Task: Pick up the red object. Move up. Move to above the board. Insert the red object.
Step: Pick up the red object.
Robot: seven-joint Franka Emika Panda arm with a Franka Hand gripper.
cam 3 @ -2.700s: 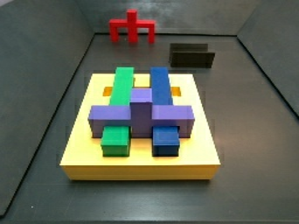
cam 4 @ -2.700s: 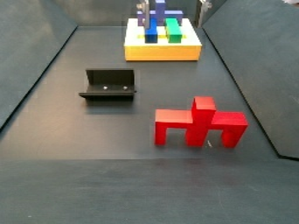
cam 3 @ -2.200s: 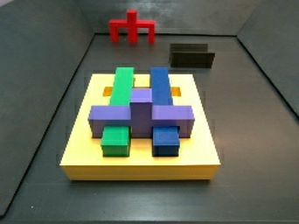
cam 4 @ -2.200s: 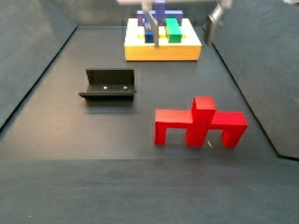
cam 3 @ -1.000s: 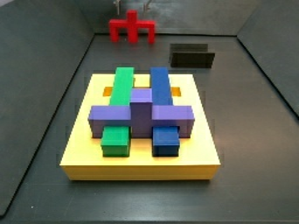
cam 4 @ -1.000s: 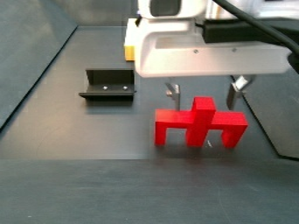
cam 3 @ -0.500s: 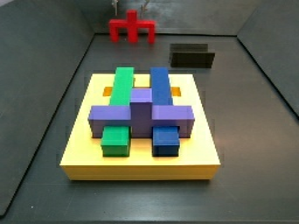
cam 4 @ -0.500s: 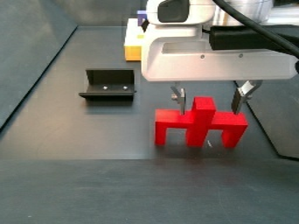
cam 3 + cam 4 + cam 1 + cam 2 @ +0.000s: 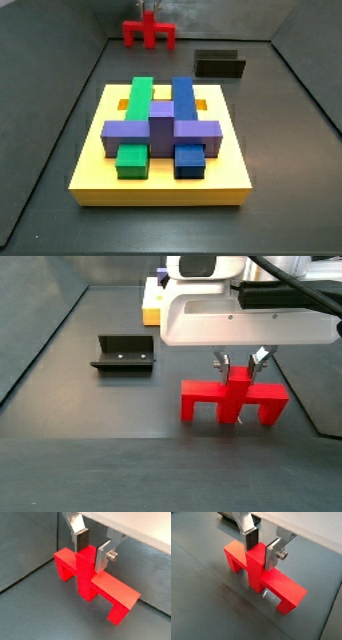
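red object (image 9: 90,574) between gripper (image 9: 91,548) fingers (image 9: 103,556)

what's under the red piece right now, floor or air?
In both wrist views the bright red blocky piece has its legs on the dark grey floor. The tool straddles its upright stem; whether the pads touch it is unclear. The leg undersides are hidden.

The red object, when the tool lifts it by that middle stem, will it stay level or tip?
The red object looks rigid and blocky, so it should not flex. The tool straddles its central stem with the bar reaching out on both sides, so it will probably hang fairly level. The fingers look narrow, so some swivel is possible.
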